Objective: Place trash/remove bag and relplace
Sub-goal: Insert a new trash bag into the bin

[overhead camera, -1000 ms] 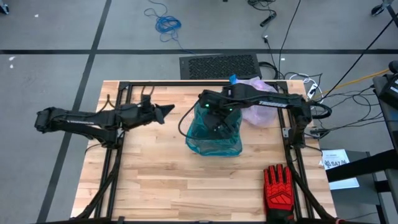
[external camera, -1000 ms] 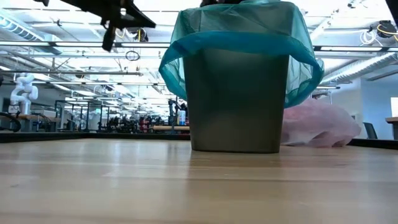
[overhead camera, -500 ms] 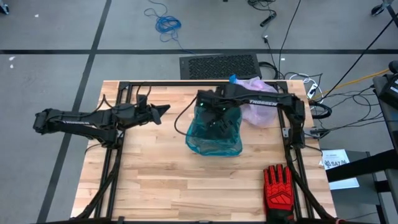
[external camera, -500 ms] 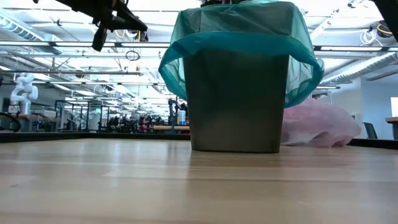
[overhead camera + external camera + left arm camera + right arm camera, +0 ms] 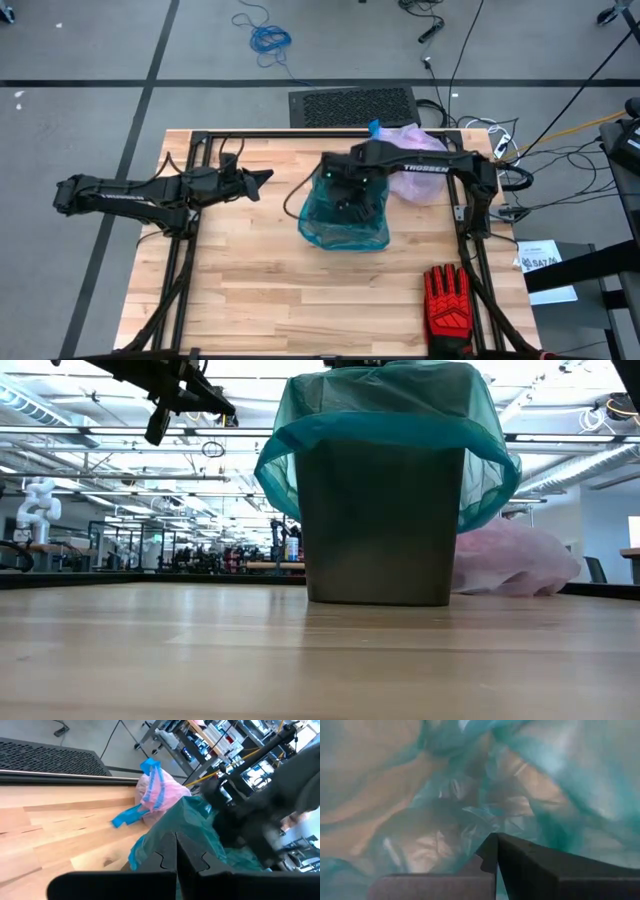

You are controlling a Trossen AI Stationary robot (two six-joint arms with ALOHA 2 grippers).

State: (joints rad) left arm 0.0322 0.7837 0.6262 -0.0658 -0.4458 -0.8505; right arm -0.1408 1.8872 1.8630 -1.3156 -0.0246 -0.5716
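Note:
A bin lined with a teal-green plastic bag [image 5: 345, 215] [image 5: 385, 510] stands mid-table. The pinkish bag [image 5: 415, 165] [image 5: 515, 560] [image 5: 157, 792] with its blue drawstring [image 5: 125, 817] lies on the table by the bin's far right side. My right gripper [image 5: 495, 847] is shut, points down and reaches inside the teal liner from above. My left gripper [image 5: 265, 177] [image 5: 176, 855] is shut and hangs in the air left of the bin, with nothing in it. The trash is out of view. My right gripper's shut fingertips [image 5: 490, 845] stand deep among the crumpled folds of the teal liner [image 5: 455, 815], pointing down. I cannot tell whether they touch the plastic.
A red-and-black work glove [image 5: 447, 300] lies near the table's front right corner. Black frame rails [image 5: 180, 250] run along the table's left and right sides. The near half of the wooden top [image 5: 300, 660] is bare except for the glove.
My right gripper has sunk lower into the teal-lined bin, rolling its wrist as it went. It has stayed shut.

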